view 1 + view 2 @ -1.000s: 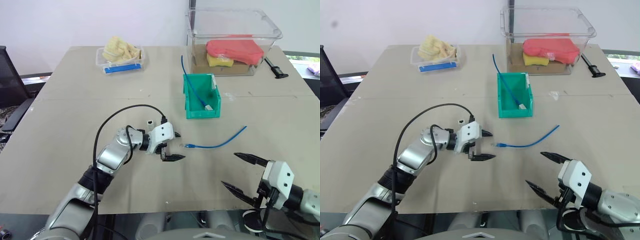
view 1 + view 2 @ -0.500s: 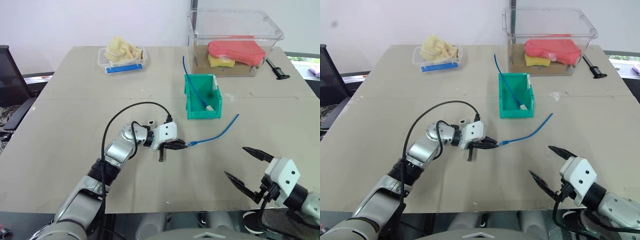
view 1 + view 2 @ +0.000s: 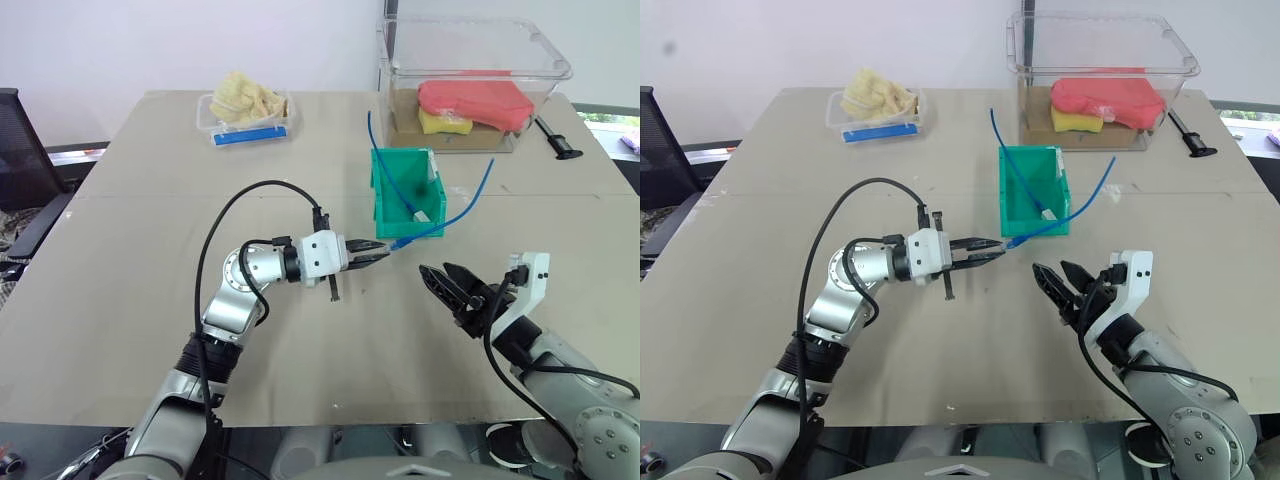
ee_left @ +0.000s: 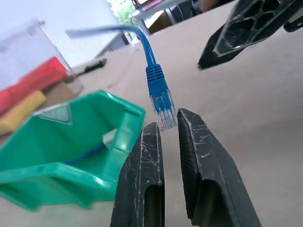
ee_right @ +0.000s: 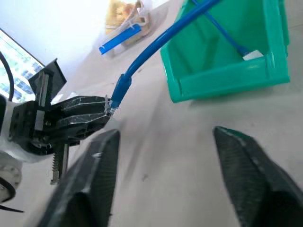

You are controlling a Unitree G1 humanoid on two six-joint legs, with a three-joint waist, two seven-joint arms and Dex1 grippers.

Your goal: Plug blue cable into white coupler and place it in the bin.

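My left gripper (image 3: 381, 249) is shut on the clear plug of the blue cable (image 3: 450, 208) and holds it level above the table, pointing to the right. In the left wrist view the plug (image 4: 163, 111) sits pinched at the fingertips (image 4: 150, 137). The cable arcs up and away past the green bin (image 3: 380, 205). In the bin lies another blue cable with a white coupler (image 3: 421, 214) on its end. My right gripper (image 3: 446, 279) is open with nothing in it, a short way to the right of the plug and facing it.
At the back right stands a large clear tub (image 3: 470, 50) with red and yellow sponges inside. Back left is a shallow clear tray (image 3: 243, 118) with a blue strip. A black tool (image 3: 553, 138) lies beside the tub.
My left gripper shut on the cable's plug and lifted it off the table, and the loose end swung up beside the bin. My right gripper rose, rolled and moved in toward the plug.
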